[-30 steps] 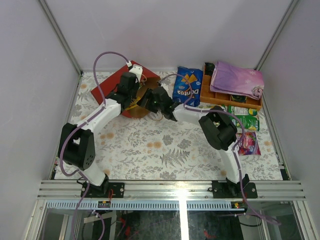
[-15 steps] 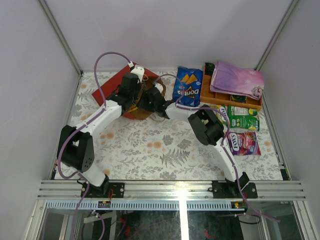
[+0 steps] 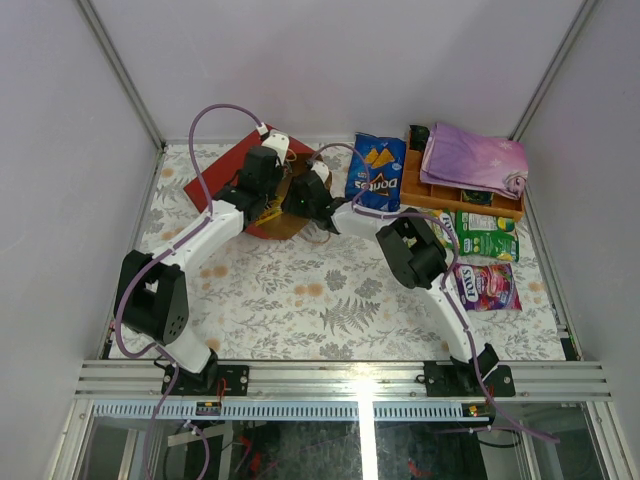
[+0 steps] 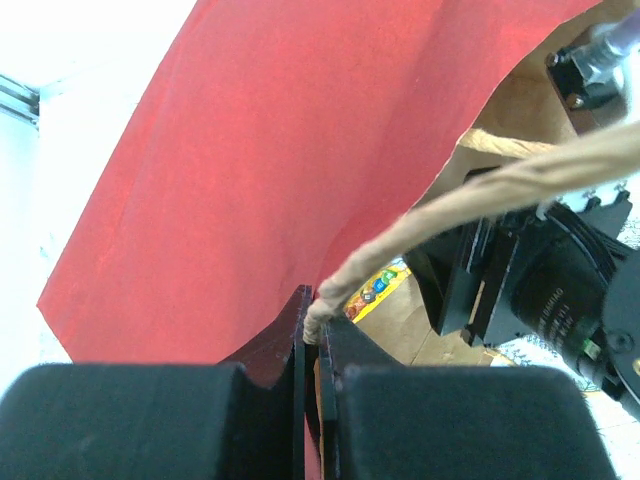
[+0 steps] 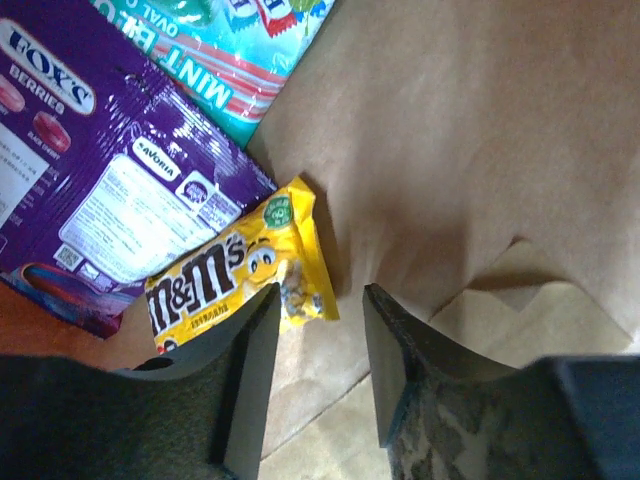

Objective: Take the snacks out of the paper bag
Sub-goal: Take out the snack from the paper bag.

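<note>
Unpacking is partway: blue chip bag (image 3: pixel 375 172), green pack (image 3: pixel 487 233) and pink pack (image 3: pixel 487 285) lie on the bench (image 3: pixel 300 300). Left end effector (image 4: pixel 310 312) clamps the paper bag's string handle. Right end effector (image 5: pixel 320 295), jaws apart inside it, straddles a yellow packet (image 5: pixel 230 270) corner; purple packet (image 5: pixel 110 170) and teal packet (image 5: pixel 230 50) just beyond are left to take out.

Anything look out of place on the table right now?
The paper bag lies on its side, not upright, left claw pinching its string handle. A purple cloth drapes crookedly over the wooden tray.
</note>
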Controlling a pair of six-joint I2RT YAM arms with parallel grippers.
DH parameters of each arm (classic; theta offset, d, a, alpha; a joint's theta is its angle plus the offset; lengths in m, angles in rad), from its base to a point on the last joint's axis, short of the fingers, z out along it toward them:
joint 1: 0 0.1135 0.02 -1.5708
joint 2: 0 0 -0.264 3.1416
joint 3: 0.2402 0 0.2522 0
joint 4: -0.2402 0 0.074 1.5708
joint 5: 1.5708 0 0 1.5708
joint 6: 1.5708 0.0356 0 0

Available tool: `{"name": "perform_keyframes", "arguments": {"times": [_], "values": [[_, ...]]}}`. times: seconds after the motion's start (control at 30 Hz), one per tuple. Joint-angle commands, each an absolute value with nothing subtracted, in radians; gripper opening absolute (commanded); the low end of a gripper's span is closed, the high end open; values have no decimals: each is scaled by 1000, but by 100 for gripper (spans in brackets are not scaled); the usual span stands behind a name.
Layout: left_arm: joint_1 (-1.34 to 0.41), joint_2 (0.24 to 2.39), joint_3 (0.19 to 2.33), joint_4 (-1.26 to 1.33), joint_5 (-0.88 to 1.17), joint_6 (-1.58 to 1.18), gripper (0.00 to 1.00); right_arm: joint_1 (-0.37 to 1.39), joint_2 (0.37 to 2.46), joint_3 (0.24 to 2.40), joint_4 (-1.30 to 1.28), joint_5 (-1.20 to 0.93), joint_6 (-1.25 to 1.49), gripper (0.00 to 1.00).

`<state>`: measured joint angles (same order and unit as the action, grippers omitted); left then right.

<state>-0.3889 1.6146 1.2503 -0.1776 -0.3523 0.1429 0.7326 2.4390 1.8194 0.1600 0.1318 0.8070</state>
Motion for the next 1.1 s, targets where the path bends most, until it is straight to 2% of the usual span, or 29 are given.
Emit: {"name": "perform_keyframes", "arguments": {"times": [0.0,0.2,0.33,0.43,0.47,0.77,0.9,1.07], "values": [[-401,1609,1256,-165,-368,128,0,721,2488,1913,153,127,801,44],[-401,1615,1256,-164,-373,130,0,720,2544,1990,127,67,816,30],[-400,1619,1256,-164,-377,132,0,720,2540,1966,145,47,826,22],[-400,1620,1256,-163,-377,132,0,720,2523,1940,166,34,830,9],[-400,1620,1256,-162,-378,132,0,721,2513,1927,175,29,831,2],[-400,1635,1254,-158,-386,135,0,721,2247,1674,300,26,811,0],[-400,1643,1255,-159,-398,137,0,706,2056,1431,371,35,800,0],[-400,1643,1260,-160,-396,133,0,601,1797,1116,494,36,874,0]]}}
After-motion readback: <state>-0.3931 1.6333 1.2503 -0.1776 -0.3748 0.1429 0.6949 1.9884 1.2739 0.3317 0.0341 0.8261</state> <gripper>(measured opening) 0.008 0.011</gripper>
